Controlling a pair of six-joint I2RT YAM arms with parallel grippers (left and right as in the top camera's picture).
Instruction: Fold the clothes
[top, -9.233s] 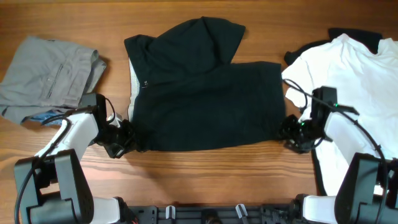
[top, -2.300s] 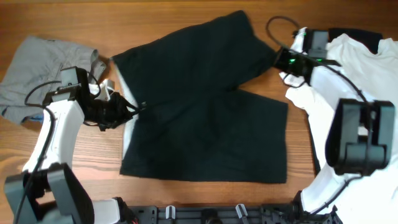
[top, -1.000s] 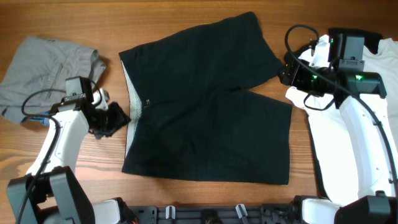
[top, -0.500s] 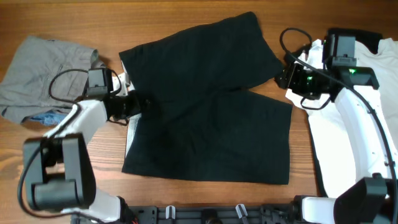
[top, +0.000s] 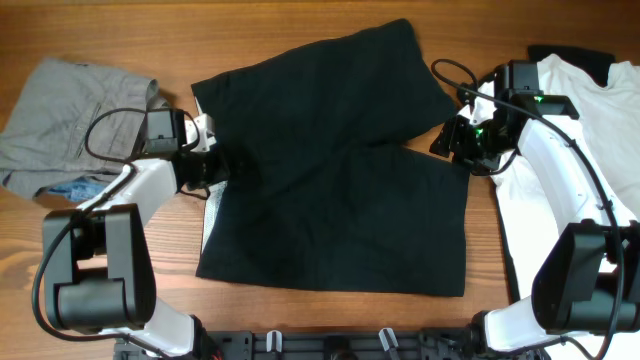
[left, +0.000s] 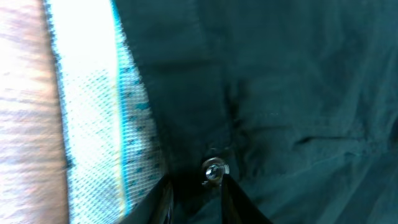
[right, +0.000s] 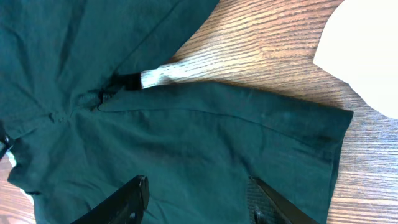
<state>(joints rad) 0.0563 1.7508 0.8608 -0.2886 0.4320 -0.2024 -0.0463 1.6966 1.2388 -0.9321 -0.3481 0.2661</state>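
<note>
The clothes lie on the wooden table (top: 300, 25). Black shorts (top: 330, 170) are spread flat in the middle, waistband to the left. My left gripper (top: 225, 165) is at that waistband. In the left wrist view its fingers (left: 194, 199) stand close together on either side of dark waistband fabric, beside a metal button (left: 214, 170) and the white lining (left: 93, 93). My right gripper (top: 452, 140) hovers over the shorts' right leg (right: 186, 137), its jaws (right: 199, 205) open and holding nothing. Grey trousers (top: 80, 115) lie at far left, and a white T-shirt (top: 580, 130) lies at far right.
Something blue (top: 70, 188) peeks from under the grey trousers. A black garment (top: 570, 55) shows behind the white T-shirt's collar. Bare wood (right: 273, 56) lies between the shorts' legs and the white T-shirt (right: 367, 50).
My left gripper moved right from the bare table onto the waistband, its jaws narrowing. My right gripper slid down and left toward the shorts' right leg and also narrowed.
</note>
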